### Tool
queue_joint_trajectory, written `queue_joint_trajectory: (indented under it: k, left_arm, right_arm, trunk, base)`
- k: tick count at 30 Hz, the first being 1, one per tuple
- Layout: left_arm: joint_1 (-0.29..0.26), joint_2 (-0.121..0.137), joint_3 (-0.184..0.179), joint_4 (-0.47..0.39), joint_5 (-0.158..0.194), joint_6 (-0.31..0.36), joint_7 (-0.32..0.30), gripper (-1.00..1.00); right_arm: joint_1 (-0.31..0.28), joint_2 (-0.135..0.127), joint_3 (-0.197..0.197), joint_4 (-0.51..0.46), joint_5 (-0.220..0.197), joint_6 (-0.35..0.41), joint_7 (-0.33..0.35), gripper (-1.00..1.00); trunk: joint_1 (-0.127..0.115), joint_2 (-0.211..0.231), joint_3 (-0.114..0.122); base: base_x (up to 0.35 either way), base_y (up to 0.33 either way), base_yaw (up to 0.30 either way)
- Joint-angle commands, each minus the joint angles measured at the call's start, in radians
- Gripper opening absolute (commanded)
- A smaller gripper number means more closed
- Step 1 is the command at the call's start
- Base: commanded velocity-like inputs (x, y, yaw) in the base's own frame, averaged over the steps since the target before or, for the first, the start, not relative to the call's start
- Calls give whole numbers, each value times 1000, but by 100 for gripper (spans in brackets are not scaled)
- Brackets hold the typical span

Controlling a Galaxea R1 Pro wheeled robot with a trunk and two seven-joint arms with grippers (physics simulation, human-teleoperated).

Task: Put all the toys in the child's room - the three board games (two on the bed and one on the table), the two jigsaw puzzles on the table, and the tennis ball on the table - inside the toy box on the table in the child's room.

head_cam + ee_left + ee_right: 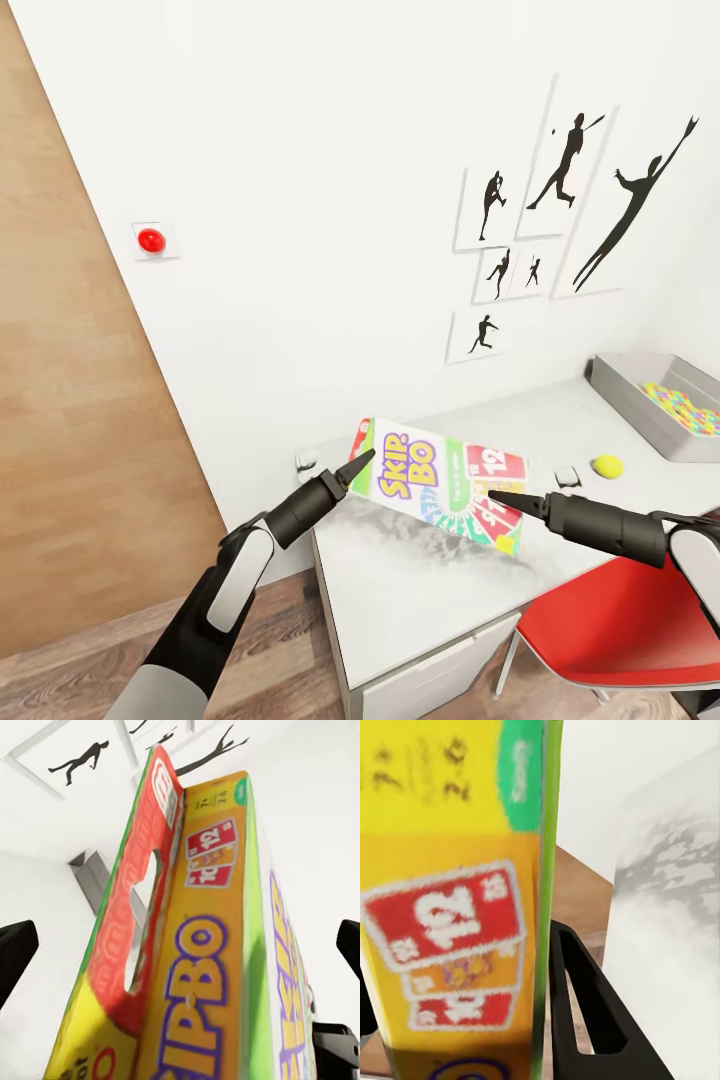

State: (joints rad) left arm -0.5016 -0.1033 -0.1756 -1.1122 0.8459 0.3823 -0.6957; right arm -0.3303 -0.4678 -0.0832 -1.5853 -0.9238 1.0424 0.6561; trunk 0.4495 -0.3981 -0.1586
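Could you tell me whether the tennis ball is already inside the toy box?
No, the tennis ball lies on the table, outside the toy box.

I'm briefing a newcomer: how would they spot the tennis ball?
Look along the light-grey table under the silhouette prints, toward the grey toy box. Just before it lies the tennis ball: small, round, plain yellow-green, unlike the flat printed SKIP-BO box.

I'm working in a child's room at home: athlete silhouette prints [560, 215] on white walls, wood-plank floor [290, 640], a desk [440, 580] with toys, red chair [625, 625].
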Motion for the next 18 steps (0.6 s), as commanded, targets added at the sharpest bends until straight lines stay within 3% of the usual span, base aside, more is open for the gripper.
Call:
queue_joint_trajectory:
  k: [1, 6, 18]
  left_arm:
    - [-1, 0, 0, 0, 9, 9, 0, 100]
    - [-2, 0, 0, 0, 7, 10, 3, 100]
    - [-7, 1, -2, -10, 6, 44, 76, 100]
  right_arm:
    - [-1, 0, -1, 0, 4, 5, 6, -100]
    - [-1, 0, -3, -1, 3, 5, 6, -100]
    - [-10, -2, -12, 0, 3, 5, -5, -100]
  trunk:
    - [1, -2, -2]
    - [1, -2, -2]
    - [1, -2, -2]
  base:
    - [0, 0, 0]
    - [0, 0, 0]
    - [0, 0, 0]
